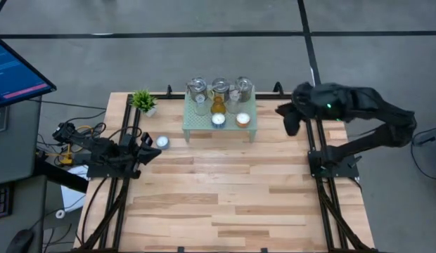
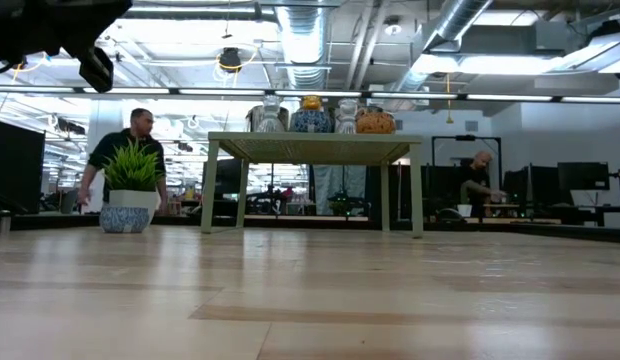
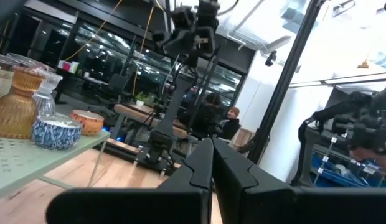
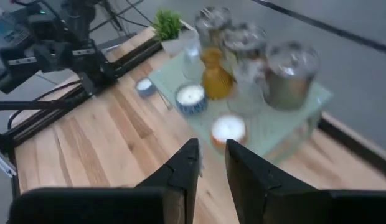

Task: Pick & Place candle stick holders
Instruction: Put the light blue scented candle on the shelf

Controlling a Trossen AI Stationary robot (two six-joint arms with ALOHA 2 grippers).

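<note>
The pale green mesh stand (image 1: 193, 125) holds three silvery glass jars (image 1: 219, 87), an amber cup (image 1: 217, 105), clear glass cups (image 1: 201, 107), a blue-and-white tealight cup (image 1: 218, 119) and an orange one (image 1: 242, 119). Another low white tealight cup (image 1: 162, 141) rests on its base on the table, left of the stand. My left gripper (image 1: 149, 144) is beside that cup, raised off the table, shut and empty (image 3: 211, 155). My right gripper (image 1: 288, 121) hovers to the right of the stand, open and empty (image 4: 211, 155).
A small green potted plant (image 1: 143, 100) stands at the table's far left corner, left of the stand. Black frame rails run along the left (image 1: 119, 176) and right (image 1: 323, 190) table sides. People show in the room beyond (image 2: 130, 150).
</note>
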